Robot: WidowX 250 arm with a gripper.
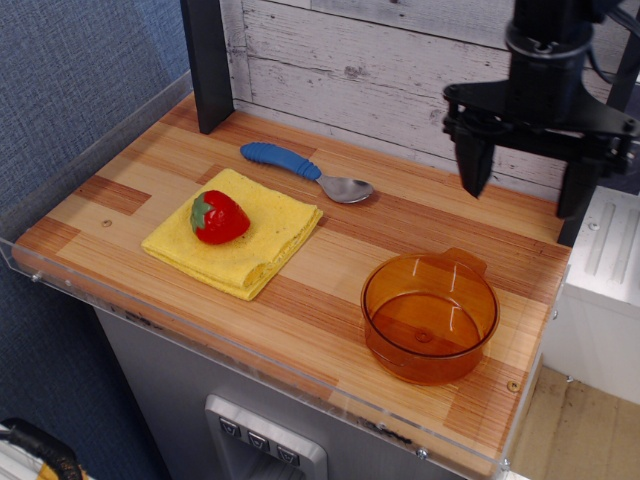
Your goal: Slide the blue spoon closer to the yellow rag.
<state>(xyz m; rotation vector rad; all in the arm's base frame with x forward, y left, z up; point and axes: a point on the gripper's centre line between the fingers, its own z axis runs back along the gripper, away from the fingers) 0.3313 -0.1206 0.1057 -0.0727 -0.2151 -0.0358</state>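
Note:
The blue spoon point(300, 170) lies on the wooden tabletop at the back, its ribbed blue handle pointing left and its silver bowl to the right. Its handle sits just behind the back corner of the yellow rag point(240, 235), which lies flat at the left-centre. My gripper point(525, 185) hangs open and empty above the table's back right, far to the right of the spoon and behind and to the right of the orange bowl.
A red toy strawberry point(218, 217) rests on the rag. An orange translucent bowl point(430, 317) stands at the front right. A black post point(206, 62) rises at the back left, a white plank wall behind. A clear rim point(250, 352) edges the table's front.

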